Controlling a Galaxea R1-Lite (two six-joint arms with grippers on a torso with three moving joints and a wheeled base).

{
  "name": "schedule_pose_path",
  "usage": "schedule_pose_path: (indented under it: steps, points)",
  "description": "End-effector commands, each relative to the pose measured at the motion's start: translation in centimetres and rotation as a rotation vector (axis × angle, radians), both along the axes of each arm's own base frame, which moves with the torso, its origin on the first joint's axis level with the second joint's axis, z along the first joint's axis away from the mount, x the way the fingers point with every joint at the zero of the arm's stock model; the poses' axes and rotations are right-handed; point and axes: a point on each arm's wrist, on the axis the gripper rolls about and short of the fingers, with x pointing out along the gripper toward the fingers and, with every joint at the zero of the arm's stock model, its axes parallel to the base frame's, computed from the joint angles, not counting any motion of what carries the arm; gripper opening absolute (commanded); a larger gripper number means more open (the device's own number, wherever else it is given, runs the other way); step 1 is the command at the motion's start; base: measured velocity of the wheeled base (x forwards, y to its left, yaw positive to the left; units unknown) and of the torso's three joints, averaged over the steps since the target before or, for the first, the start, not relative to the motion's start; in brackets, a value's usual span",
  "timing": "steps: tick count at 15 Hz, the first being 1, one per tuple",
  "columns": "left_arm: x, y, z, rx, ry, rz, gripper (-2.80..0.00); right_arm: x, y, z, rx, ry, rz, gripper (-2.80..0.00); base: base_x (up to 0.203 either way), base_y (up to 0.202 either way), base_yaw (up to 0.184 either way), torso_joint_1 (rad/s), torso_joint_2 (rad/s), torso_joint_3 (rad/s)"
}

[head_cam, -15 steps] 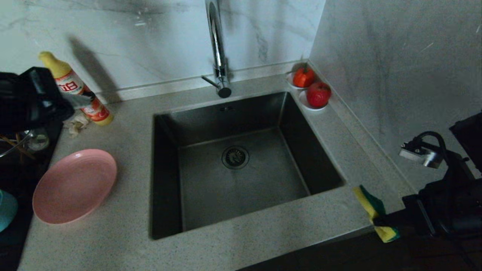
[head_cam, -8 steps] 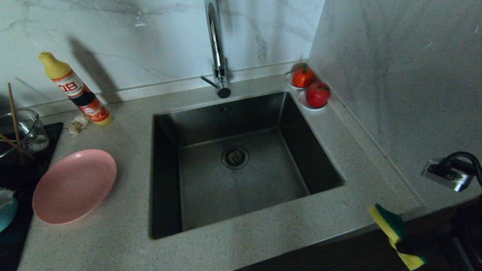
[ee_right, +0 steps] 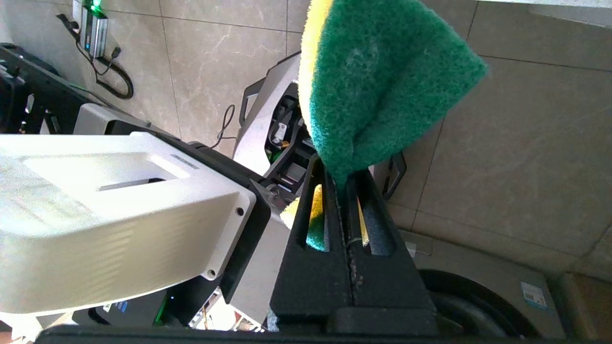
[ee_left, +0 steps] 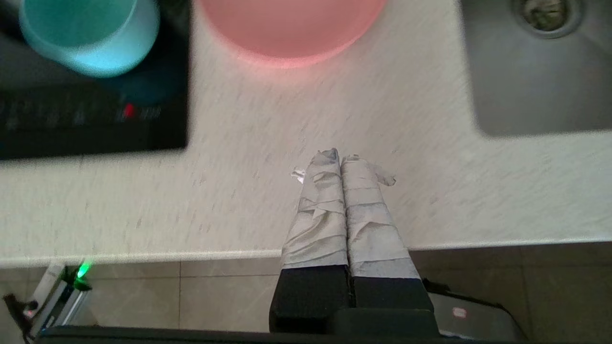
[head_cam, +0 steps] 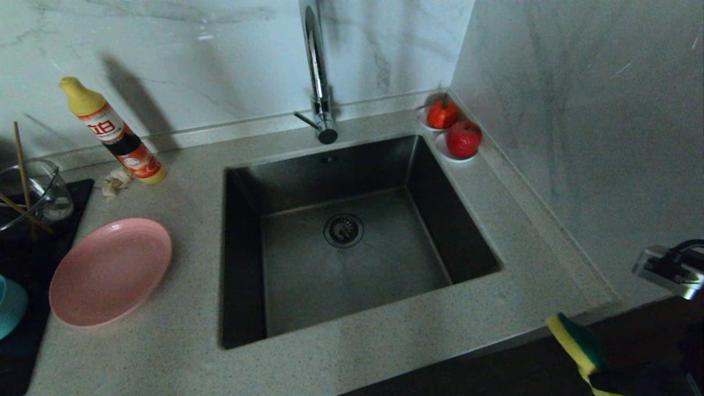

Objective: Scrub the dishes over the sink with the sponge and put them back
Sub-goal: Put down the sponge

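Sink [head_cam: 352, 258] sits mid-counter; pink plate [head_cam: 110, 272] and teal bowl [head_cam: 10, 305] lie to its left. I hold the right gripper [ee_right: 342, 179] clamped on the sponge [ee_right: 377, 81], off the counter's near-right edge. Left gripper [ee_left: 340, 160] pressed together, empty.

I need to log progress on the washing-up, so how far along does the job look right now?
Looks done: the pink plate sits on the counter, the teal bowl on the black cooktop, the sink empty. In hand: the right gripper, off the counter's front edge, is shut on the sponge. The left gripper is shut, empty. Left: possibly only putting down the sponge.
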Motion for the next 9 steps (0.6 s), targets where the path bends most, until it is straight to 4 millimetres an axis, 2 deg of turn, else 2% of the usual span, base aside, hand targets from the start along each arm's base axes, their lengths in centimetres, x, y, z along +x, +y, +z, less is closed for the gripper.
schedule_pose_path:
  steps: [1, 3, 7, 9]
  points:
    - [-1.9, 0.0, -3.2, 0.0, -0.077, 0.021, -2.8, -0.4, -0.2, 0.1, 0.004, -0.004, 0.0, -2.8, 0.0, 0.0, 0.0, 0.0, 0.0, 0.0]
    - [-2.8, -0.1, -5.2, 0.015, -0.141, -0.037, -2.8, -0.6, -0.3, -0.2, 0.002, -0.001, 0.0, -2.8, 0.0, 0.0, 0.0, 0.0, 0.0, 0.0]
    - [-2.3, -0.5, -7.6, 0.042, -0.082, -0.193, -2.8, -0.6, -0.4, -0.1, 0.002, -0.01, -0.004, -2.8, 0.0, 0.0, 0.0, 0.0, 0.0, 0.0]
    - [-2.2, -0.6, -7.8, 0.058, -0.088, -0.248, -2.8, -0.7, -0.4, 0.0, 0.005, -0.018, -0.005, -2.8, 0.0, 0.0, 0.0, 0.0, 0.0, 0.0]
